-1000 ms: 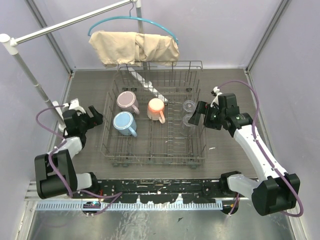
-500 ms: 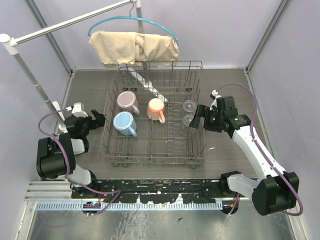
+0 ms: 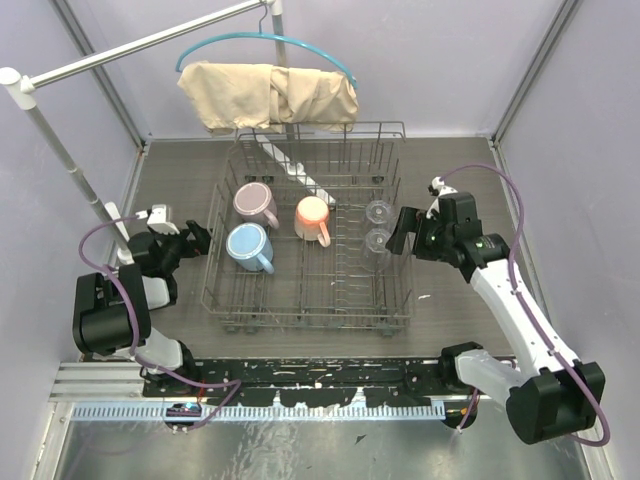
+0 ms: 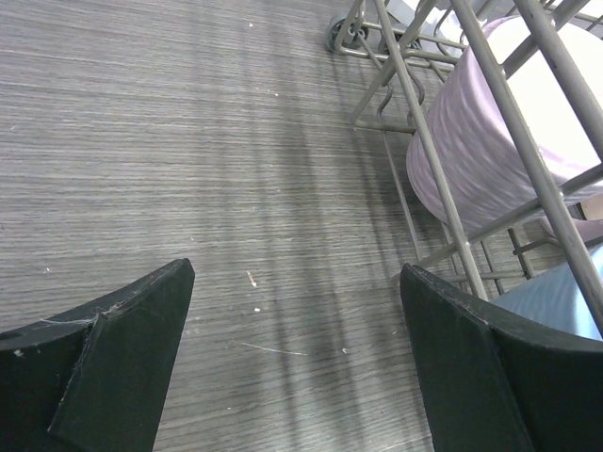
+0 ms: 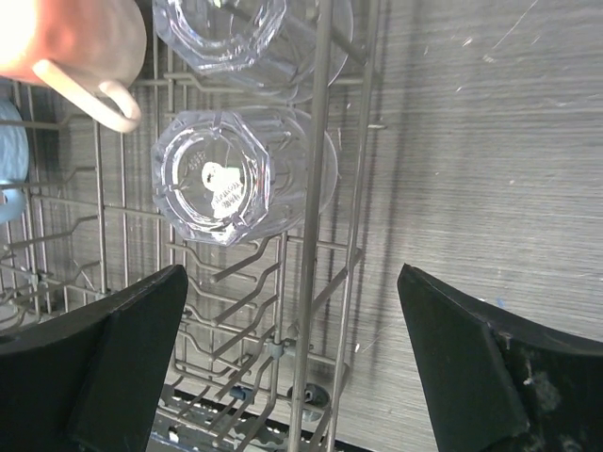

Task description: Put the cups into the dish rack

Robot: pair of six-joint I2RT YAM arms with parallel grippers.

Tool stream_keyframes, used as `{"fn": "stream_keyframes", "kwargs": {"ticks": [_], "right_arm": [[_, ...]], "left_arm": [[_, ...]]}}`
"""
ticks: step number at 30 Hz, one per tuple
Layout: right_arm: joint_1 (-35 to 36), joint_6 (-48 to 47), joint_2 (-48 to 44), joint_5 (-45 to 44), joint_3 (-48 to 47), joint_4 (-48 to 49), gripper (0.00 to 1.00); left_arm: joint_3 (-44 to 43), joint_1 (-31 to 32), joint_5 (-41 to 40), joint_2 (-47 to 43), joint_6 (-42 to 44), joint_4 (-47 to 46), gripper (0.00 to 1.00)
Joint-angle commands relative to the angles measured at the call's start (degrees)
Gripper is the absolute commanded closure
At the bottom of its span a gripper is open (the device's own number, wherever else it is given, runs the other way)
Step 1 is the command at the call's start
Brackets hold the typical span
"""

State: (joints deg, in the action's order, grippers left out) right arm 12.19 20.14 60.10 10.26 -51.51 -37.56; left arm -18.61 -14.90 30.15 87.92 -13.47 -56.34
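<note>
The grey wire dish rack (image 3: 222, 196) stands mid-table and holds all the cups I see. A mauve-pink mug (image 3: 255, 203), a peach-orange mug (image 3: 313, 217) and a light blue mug (image 3: 247, 246) lie in its left and middle parts. Two clear glass tumblers (image 3: 379, 211) (image 3: 376, 241) stand upside down along its right side. My left gripper (image 3: 196, 238) is open and empty just outside the rack's left wall (image 4: 429, 151), with the mauve-pink mug (image 4: 490, 141) behind the wires. My right gripper (image 3: 402, 229) is open and empty over the rack's right rim, near a tumbler (image 5: 231, 174).
A beige cloth (image 3: 268, 95) hangs on a teal hanger from a metal rail above the rack's far end. A slanted pole (image 3: 60, 150) runs along the left. Purple walls close in both sides. A black rail with the arm bases (image 3: 320, 385) lines the near edge.
The left arm has shifted a little, its gripper still by the rack's left wall. The right gripper has drawn slightly right, away from the tumblers. Both stay open.
</note>
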Motion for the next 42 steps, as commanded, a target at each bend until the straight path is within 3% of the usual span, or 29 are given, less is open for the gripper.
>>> {"fn": "stream_keyframes", "kwargs": {"ticks": [1,7,11,15,18,22,28,37,42], "right_arm": [[-0.57,-0.9,-3.78,-6.68,-5.94,1.18,0.0],[-5.12,-4.1,-2.81,-18.82,-8.0,-1.44,0.0],[-11.57,-6.04,-2.88,-22.18,-2.4,5.15,0.0],[-18.44,-13.12,-0.83,-9.07,3.31,13.57,0.0],[-23.03,-13.36,-0.4,-3.66,8.93,19.73,0.0],[-26.93,-11.43,-4.37,2.27,21.62,37.91,0.0],[-26.9,-11.07,-8.05,-2.37,41.34,73.91,0.0],[-26.87,-8.27,15.9,4.69,47.17,110.71,0.0],[-26.08,-10.51,24.82,7.54,42.56,112.7,0.0]], "left_arm": [[-0.88,-0.22,0.78,-0.03,1.5,-2.77,0.02],[-0.9,-0.27,0.72,-0.04,1.51,-2.81,0.02],[-0.9,-0.22,0.77,-0.03,1.44,-2.78,0.02],[-0.86,-0.22,0.74,-0.09,1.47,-2.77,0.02],[-0.9,-0.22,0.65,-0.05,1.45,-2.77,0.02],[-0.9,-0.22,0.7,-0.02,1.51,-2.81,0.02],[-0.9,-0.18,0.7,-0.06,1.46,-2.77,0.02],[-0.9,-0.15,0.59,-0.11,1.53,-2.68,0.02],[-0.97,-0.13,0.51,-0.17,1.54,-2.54,0.02]]}}
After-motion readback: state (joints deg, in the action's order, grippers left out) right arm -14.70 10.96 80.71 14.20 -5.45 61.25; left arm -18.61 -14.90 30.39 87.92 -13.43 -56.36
